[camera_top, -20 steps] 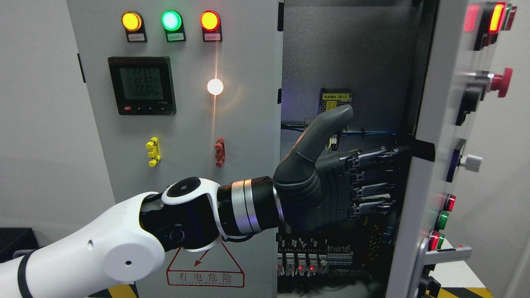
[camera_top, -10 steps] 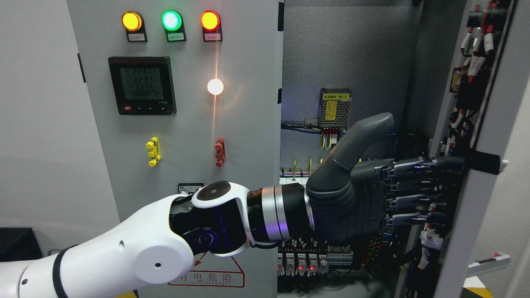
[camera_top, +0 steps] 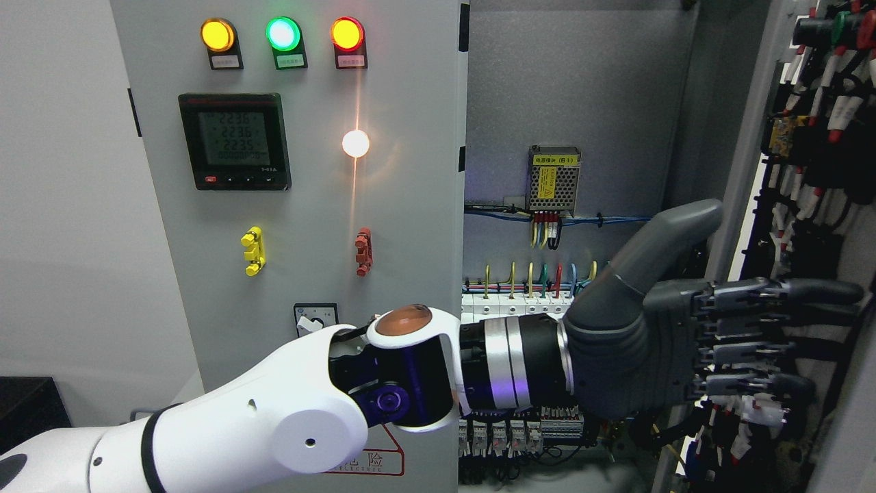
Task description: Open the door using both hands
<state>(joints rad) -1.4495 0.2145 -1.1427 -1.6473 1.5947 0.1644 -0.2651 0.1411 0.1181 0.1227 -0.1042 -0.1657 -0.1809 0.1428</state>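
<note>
Dark grey left hand [camera_top: 691, 346] reaching in from lower left across cabinet opening, fingers [camera_top: 787, 294] stretched flat, thumb raised, gripping nothing. Fingertips laid against inner face of right door [camera_top: 814, 171], swung wide at frame's right, wiring and red-capped connectors showing on its back. Inside cabinet [camera_top: 568, 89]: perforated power supply [camera_top: 555, 179] with yellow label, coloured wires, row of breakers [camera_top: 510, 308] behind wrist. Left door [camera_top: 404, 219] shut, carrying three lit lamps [camera_top: 282, 34], digital meter [camera_top: 235, 142]. Right hand out of view.
</note>
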